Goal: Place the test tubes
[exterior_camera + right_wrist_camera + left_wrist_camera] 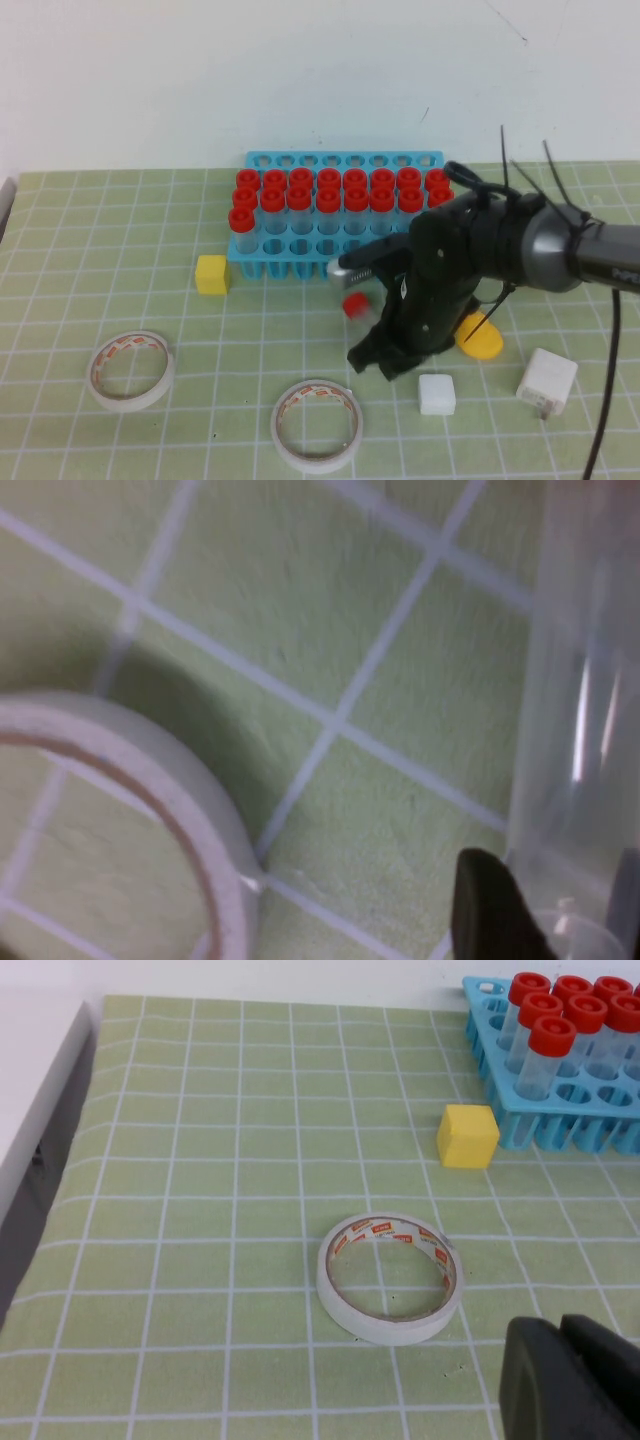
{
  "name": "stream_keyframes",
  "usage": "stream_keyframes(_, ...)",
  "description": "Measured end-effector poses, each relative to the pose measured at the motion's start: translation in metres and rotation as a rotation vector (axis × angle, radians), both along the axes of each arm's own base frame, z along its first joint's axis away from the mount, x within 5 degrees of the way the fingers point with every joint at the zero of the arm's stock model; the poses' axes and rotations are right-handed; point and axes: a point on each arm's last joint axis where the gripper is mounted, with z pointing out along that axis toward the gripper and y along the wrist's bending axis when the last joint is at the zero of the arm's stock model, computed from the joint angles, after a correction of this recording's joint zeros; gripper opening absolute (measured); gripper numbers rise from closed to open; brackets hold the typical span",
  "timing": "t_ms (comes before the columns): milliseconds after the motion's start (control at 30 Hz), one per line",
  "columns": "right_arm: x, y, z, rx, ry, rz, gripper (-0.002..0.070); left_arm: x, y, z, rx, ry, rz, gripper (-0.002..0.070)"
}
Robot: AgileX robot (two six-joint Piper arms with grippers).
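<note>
Nearest, out of the high view, the left hand (562, 1360) hovers well above the green gridded tabletop (100, 250) with its fingers pressed together and nothing between them, close beside the left roll (130, 370) of tape. The right roll (318, 425) lies flat near the front edge toward the middle, with a white cube (437, 393) and a white block (547, 382) off to its right. Just behind the white cube, the right hand (378, 358) points down at the tabletop, narrow around the clear body of a loose tube (356, 305); its fingers sit against the tube's sides, and the red cap sticks out on the rack side. A yellow disc (480, 337) lies just right of this hand. Farther back, a yellow cube (212, 274) sits by the left front corner of the blue rack (340, 160), where red-capped racked tubes (328, 190) stand upright in the rear rows and all but the leftmost of the front row's holes are open.
</note>
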Motion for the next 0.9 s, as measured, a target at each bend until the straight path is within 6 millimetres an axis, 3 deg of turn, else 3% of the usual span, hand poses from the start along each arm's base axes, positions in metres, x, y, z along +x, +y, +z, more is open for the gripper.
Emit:
stream_keyframes(133,0.0,0.002,0.035,0.072,-0.108,0.003,0.0235,0.0,0.001,0.0,0.012,-0.003,0.001,-0.0001)
stream_keyframes(233,-0.008,0.008,0.074,0.139,-0.232,0.036,0.0235,0.0,0.002,0.0,0.049,-0.007,0.006,-0.0001)
stream_keyframes(367,-0.033,0.019,0.121,0.228,-0.425,0.076,0.0245,0.001,0.005,0.001,0.115,-0.023,0.014,-0.0001)
stream_keyframes(467,-0.056,0.023,0.144,0.255,-0.545,0.109,0.0235,0.002,0.006,0.005,0.166,-0.075,0.016,-0.0001)
stream_keyframes(733,-0.113,0.026,0.154,0.37,-0.715,0.184,0.0235,0.006,0.002,0.025,0.11,-0.299,0.001,-0.0001)
stream_keyframes(900,-0.135,0.027,0.137,0.452,-0.709,0.253,0.0235,0.006,0.0,0.036,0.022,-0.412,-0.002,-0.0001)
